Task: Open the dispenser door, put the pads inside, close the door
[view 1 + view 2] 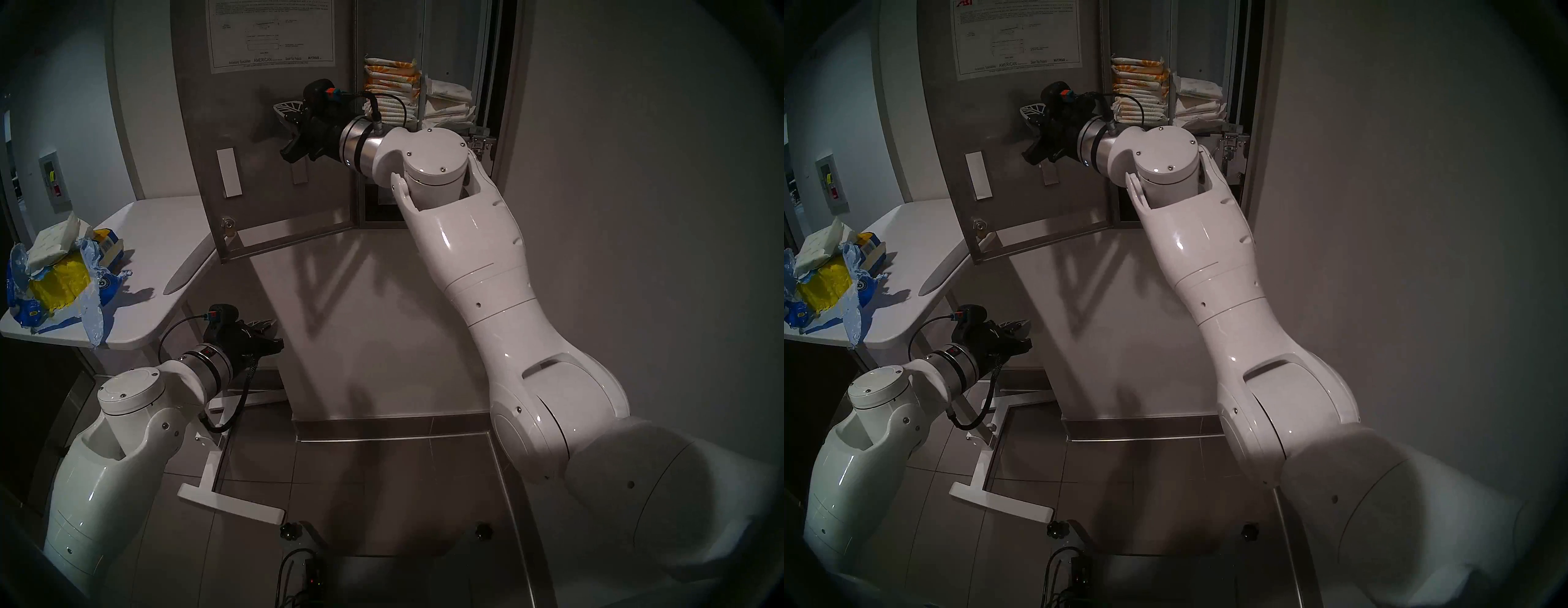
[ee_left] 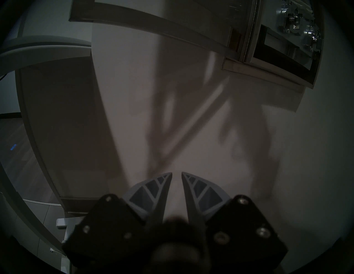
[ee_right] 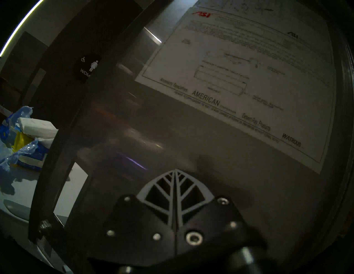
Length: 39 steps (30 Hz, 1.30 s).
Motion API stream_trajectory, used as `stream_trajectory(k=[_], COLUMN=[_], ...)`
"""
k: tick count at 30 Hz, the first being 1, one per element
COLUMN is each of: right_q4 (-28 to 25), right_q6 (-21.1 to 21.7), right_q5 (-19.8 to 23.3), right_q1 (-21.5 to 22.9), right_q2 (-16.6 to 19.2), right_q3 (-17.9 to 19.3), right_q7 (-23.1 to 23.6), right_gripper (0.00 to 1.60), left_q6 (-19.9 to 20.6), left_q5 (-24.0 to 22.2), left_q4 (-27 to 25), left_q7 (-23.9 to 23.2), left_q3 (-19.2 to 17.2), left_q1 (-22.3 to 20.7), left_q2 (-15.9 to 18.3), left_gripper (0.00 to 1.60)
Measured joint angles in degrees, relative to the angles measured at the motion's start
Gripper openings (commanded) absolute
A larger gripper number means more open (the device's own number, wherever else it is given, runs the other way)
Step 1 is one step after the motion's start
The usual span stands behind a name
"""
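Brushed-steel dispenser door [image 1: 271,178], white instruction sheet on its back, hangs swung open; our right hand [image 1: 285,111], fingers pressed together and empty, sits close against it; left hand [image 2: 176,177], slightly parted, idles; orange-patterned and plain white wrapped pads [image 1: 449,106] sit inside; next, we judge, push it further open.

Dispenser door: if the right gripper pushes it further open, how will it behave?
The dispenser door looks like a stiff steel panel, so probably no flex. It hangs on a side hinge, so it should swing. The shut right gripper may skid on its smooth face.
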Motion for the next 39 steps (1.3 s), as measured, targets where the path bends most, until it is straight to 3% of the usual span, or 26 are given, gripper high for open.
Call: stream_trajectory(k=[27, 33, 39], right_q4=[21.02, 23.17, 21.24], right_q6=[-7.34, -9.37, -10.18], right_q5=[-6.04, -6.22, -5.86], right_q1=[11.21, 12.24, 11.51], right_q2=[-4.57, -4.62, -3.66], right_q3=[1.84, 2.25, 2.84], right_q7=[-5.34, -5.29, -3.58], right_gripper=[0.0, 0.0, 0.0], left_q6=[-0.17, -0.18, -0.18], left_q5=[0.58, 0.69, 0.82], left_q4=[0.05, 0.06, 0.07], left_q7=[-0.85, -1.0, -1.11], left_q3=[-0.35, -0.43, -0.49], left_q1=[0.0, 0.0, 0.0], left_q2=[-0.77, -0.91, -1.04], left_gripper=[0.7, 0.7, 0.7])
